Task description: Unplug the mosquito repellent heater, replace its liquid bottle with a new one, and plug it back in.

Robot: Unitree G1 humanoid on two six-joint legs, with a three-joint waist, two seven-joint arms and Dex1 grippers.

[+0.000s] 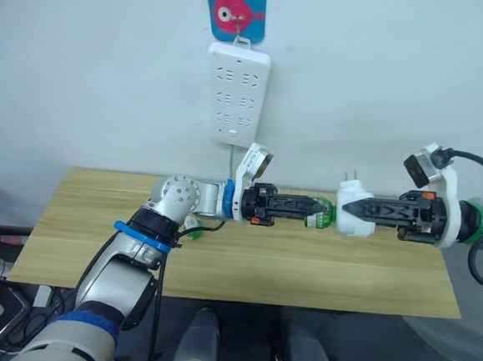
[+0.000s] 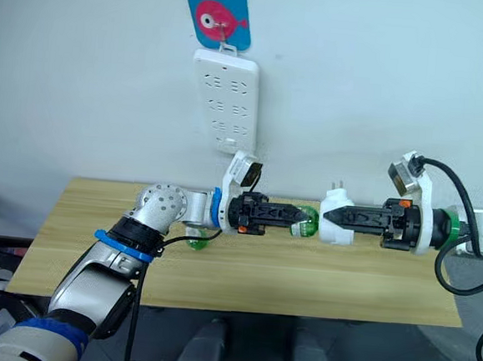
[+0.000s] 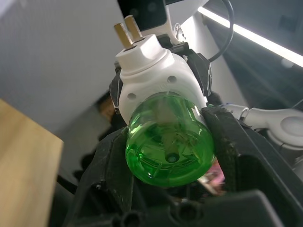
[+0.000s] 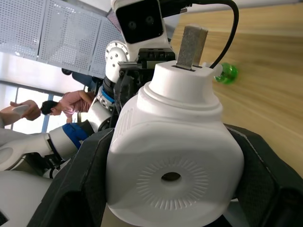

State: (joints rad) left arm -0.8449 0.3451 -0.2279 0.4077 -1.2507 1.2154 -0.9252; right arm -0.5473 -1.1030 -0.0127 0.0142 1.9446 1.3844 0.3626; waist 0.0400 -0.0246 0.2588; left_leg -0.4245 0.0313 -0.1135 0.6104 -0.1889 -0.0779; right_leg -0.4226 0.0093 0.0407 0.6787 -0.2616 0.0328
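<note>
Nearest the camera: left gripper (image 1: pixel 316 210), held over the bench (image 1: pixel 94 244) mid-span toward the back edge, arm reaching in from the front-left corner. Fingers (image 3: pixel 113 161) pinching a green bottle (image 3: pixel 169 142) at its base, one finger either side. Bottle lying horizontal, neck pointing at the heater (image 1: pixel 355 209) and seated in its underside. In left wrist view, bottle bottom facing the lens, white heater body right behind it, two metal prongs (image 3: pixel 127 31) sticking up off the far end.

Heater held in the air above the bench, right of centre, not touching the top. Prongs pointing up toward the wall. Right gripper (image 1: pixel 352 209) coming in from past the right edge, fingers (image 4: pixel 92 175) clamped on the heater's sides; right wrist view shows its round vented face between the black fingers.

Second green bottle (image 4: pixel 225 74) standing on the bench near the back edge, beside the left forearm.

On the wall above the bench's back edge: white strip (image 1: pixel 236 92), hanging vertical under a blue card with a pink fish (image 1: pixel 236 9), cord dropping down behind the bench. All sockets bare.

A person (image 4: pixel 71 101) far off in the right wrist view, behind the left arm.
</note>
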